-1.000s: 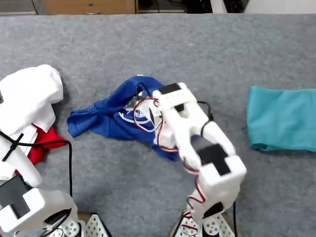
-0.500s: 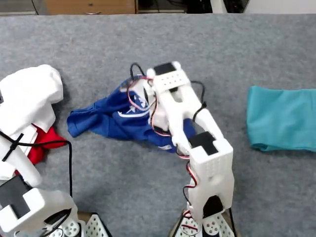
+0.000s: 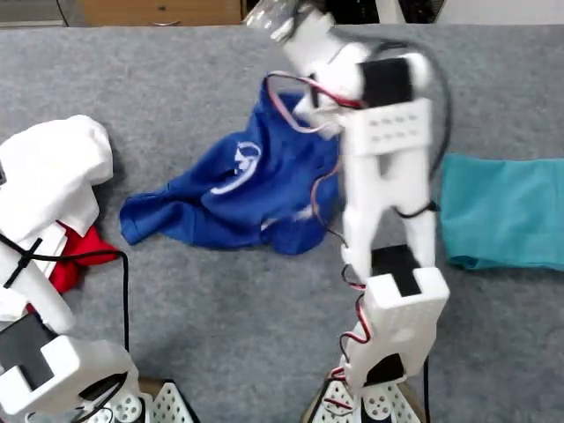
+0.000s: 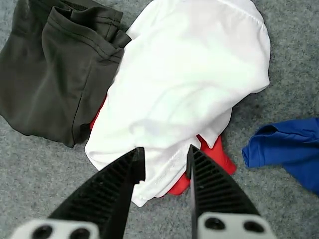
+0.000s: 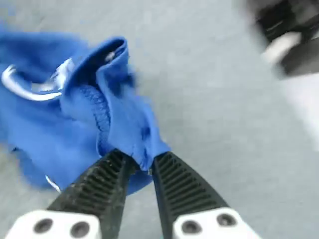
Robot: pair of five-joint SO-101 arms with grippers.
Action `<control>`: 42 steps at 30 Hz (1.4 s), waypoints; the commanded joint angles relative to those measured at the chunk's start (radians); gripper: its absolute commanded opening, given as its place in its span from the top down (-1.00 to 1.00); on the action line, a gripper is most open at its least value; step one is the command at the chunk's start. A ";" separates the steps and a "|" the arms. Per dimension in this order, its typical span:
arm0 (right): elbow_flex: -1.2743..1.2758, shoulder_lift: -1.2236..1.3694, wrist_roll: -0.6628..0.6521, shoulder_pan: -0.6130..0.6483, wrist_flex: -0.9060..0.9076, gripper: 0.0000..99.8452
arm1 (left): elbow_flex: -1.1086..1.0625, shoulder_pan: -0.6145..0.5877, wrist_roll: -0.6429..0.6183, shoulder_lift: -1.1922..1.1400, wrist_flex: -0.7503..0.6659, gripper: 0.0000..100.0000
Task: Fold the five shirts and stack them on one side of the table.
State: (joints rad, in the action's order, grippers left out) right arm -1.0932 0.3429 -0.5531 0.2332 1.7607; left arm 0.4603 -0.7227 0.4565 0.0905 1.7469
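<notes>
A blue shirt (image 3: 238, 189) with a white logo lies crumpled mid-table, one edge drawn up toward the far side. My right gripper (image 5: 142, 167) is shut on a fold of that blue shirt (image 5: 75, 114); in the high view the right gripper (image 3: 271, 18) is near the table's far edge. My left gripper (image 4: 164, 164) hangs open over a heap at the left: a white shirt (image 4: 189, 74), a dark grey shirt (image 4: 55, 69) and a red shirt (image 4: 217, 159) beneath. A folded teal shirt (image 3: 502, 211) lies flat at the right.
The white shirt (image 3: 53, 172) and red shirt (image 3: 79, 251) sit by the left arm's base (image 3: 53, 361). Grey felt (image 3: 220, 335) covers the table, bare in front of the blue shirt. A wooden cabinet (image 3: 159, 11) stands beyond the far edge.
The right arm has swung from mid-table out toward the far edge, dragging the blue shirt's gripped edge with it and stretching the cloth. The left arm has not moved.
</notes>
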 commanded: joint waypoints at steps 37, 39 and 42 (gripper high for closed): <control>-0.174 0.111 0.008 -0.237 0.028 0.59 | -0.100 -0.150 0.002 0.045 -0.005 0.71; -0.099 0.096 0.008 -0.162 0.028 0.59 | -0.101 -0.218 0.002 0.045 -0.041 0.71; 0.022 0.076 0.020 -0.038 0.026 0.59 | -0.101 -0.330 0.002 0.041 -0.135 0.71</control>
State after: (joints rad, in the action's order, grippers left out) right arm -1.1515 0.4826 -0.5547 0.0844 1.7683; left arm 0.3498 -0.9513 0.4565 0.0905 1.6886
